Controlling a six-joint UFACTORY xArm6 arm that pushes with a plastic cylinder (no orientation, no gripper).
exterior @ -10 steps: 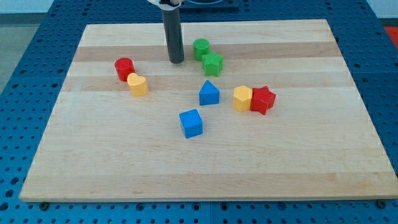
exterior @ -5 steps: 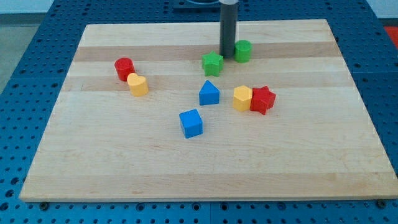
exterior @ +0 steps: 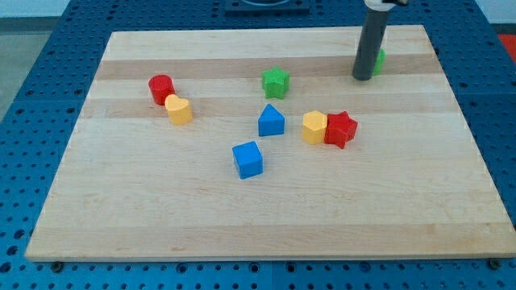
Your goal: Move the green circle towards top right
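Note:
The green circle is near the board's top right, mostly hidden behind my rod; only a sliver shows at the rod's right side. My tip rests on the board, touching the circle's left side. The green star lies well to the left of the tip, alone near the top middle.
A red cylinder and a yellow block touch at the left. A blue triangular block and a blue cube lie mid-board. A yellow block and a red star touch at centre right. The board's top right corner is close.
My tip has swept from the top middle to the right, pushing the green circle away from the green star towards the top right. The star shifted slightly; other blocks stayed.

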